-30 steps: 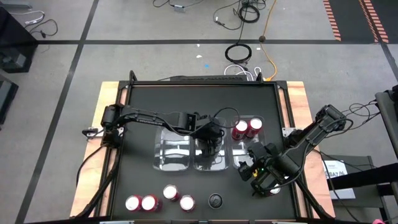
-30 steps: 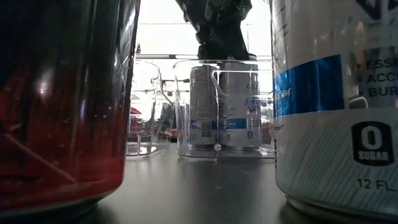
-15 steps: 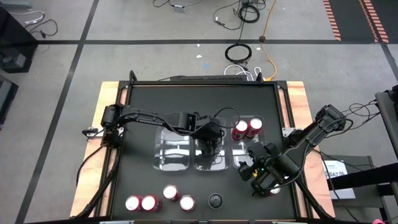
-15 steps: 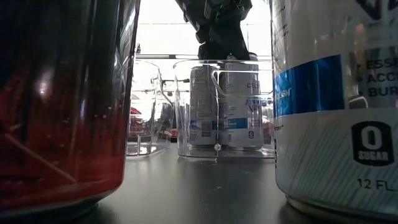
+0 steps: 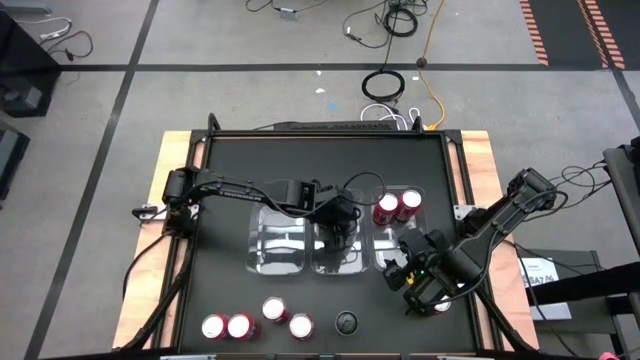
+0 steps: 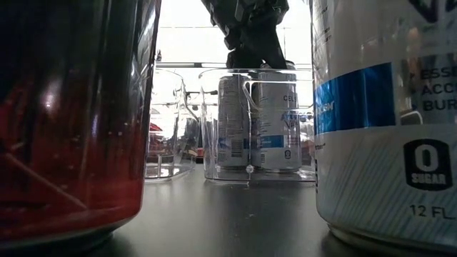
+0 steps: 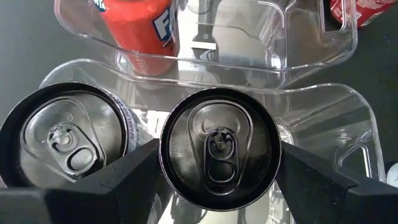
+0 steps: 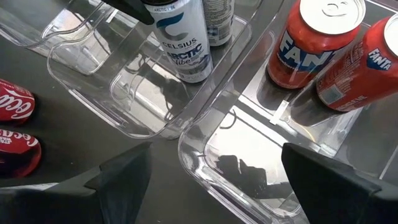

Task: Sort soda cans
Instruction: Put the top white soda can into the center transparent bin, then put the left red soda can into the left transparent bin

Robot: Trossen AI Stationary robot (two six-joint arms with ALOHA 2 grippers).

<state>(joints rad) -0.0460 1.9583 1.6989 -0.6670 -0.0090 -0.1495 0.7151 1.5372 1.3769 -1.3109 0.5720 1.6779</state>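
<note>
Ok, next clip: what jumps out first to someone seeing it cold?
The left gripper reaches into the middle clear bin, its fingers either side of a dark-topped white can beside a second one. Two red Fanta cans stand in the right bin, where the right gripper hovers open. Five red-sided cans and a white one wait near the table's front edge.

Three bins [image 5: 280,243] sit side by side mid tabletop [image 5: 230,170]: two cans [image 7: 219,146] in the middle bin, two more [image 5: 397,206] in the right bin's far end, six loose cans [image 5: 273,310] along the near edge.
</note>
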